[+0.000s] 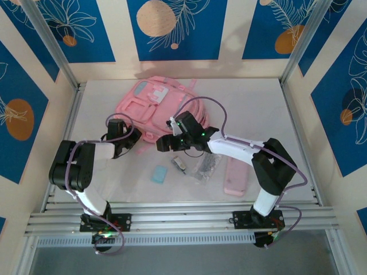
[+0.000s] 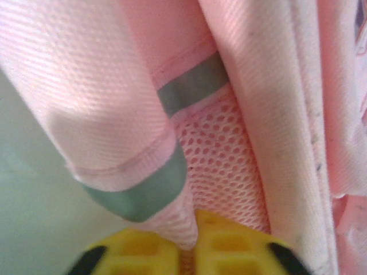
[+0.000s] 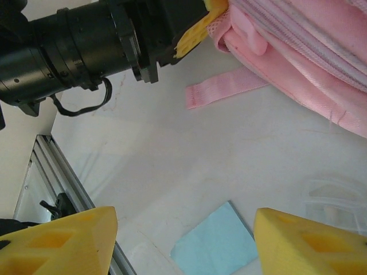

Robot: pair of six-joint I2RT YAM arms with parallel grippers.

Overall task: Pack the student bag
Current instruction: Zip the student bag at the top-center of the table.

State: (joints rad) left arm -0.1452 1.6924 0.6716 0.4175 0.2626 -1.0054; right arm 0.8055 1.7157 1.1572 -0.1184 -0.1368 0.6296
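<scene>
Top external view: the student bag (image 1: 150,103) lies flat on the bench (image 1: 258,109), both arms reaching to its near edge. The left claw (image 2: 192,246) is clenched on the bag's pink mesh. The right claw (image 3: 183,240) is released, fingers wide apart, near the bag, above a light-blue card (image 3: 215,243).

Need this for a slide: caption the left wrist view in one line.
Left end effector shut on the mesh pocket of the pink student bag, beside its grey-green trim.
</scene>
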